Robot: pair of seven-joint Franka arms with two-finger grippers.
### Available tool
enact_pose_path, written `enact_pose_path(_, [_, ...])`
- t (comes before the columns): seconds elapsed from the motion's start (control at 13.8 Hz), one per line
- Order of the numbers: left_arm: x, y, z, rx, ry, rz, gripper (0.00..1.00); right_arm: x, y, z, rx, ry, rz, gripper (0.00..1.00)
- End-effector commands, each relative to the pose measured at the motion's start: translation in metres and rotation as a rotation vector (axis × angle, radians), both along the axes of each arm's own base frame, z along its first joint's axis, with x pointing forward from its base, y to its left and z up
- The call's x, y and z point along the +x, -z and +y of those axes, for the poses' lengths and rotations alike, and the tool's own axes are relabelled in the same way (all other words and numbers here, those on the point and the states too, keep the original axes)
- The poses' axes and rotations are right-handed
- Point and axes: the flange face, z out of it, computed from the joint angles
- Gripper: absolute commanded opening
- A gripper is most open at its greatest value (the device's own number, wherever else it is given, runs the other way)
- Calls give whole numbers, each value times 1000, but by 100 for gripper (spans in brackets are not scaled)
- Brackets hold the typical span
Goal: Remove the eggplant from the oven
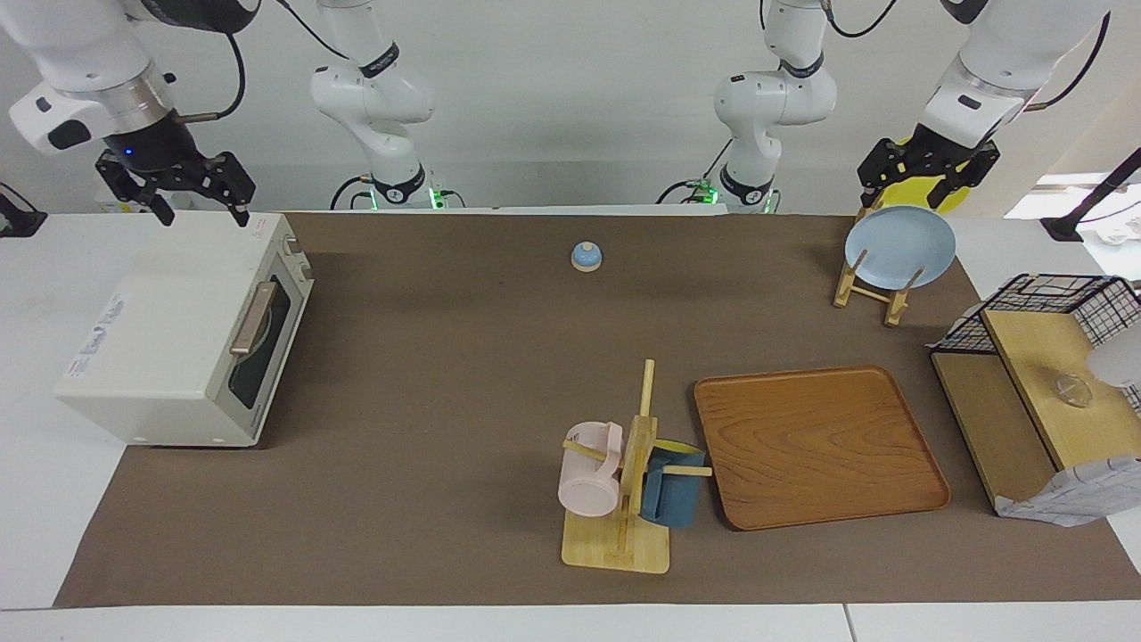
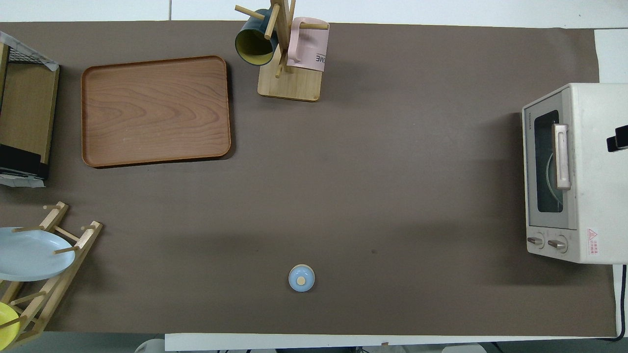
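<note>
The cream-white oven (image 1: 169,339) stands at the right arm's end of the table, with its dark glass door (image 1: 267,348) shut and its tan handle (image 1: 252,318) across it. It also shows in the overhead view (image 2: 588,171). The eggplant is hidden; only a pale curved rim shows through the glass. My right gripper (image 1: 203,214) hangs open and empty above the oven's top, at the end nearer to the robots. One of its fingertips (image 2: 619,138) shows in the overhead view. My left gripper (image 1: 918,192) waits open and empty above the plate rack.
A small blue bell (image 1: 586,257) sits mid-table near the robots. A wooden tray (image 1: 820,446) and a mug tree (image 1: 624,499) with a pink and a blue mug stand farther out. A rack holds a blue plate (image 1: 898,247). A wire basket and shelf (image 1: 1043,357) stand at the left arm's end.
</note>
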Motion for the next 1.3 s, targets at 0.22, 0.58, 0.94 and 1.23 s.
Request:
enact_pose_path(0.22, [-5,-4,3,-1,1,5,100,-4,9,3,12,10,15,100])
enact_pose_path(0.58, [-5,-4,3,-1,1,5,100,-4,14,23,26,-43,8,52])
enact_pose_path(0.94, [-5,-4,3,-1,1,5,100,-4,84,11,-96,-65,55,0])
enact_pose_path(1.23, [-5,-4,3,-1,1,5,100,5,124,8,-139,-10,68,0])
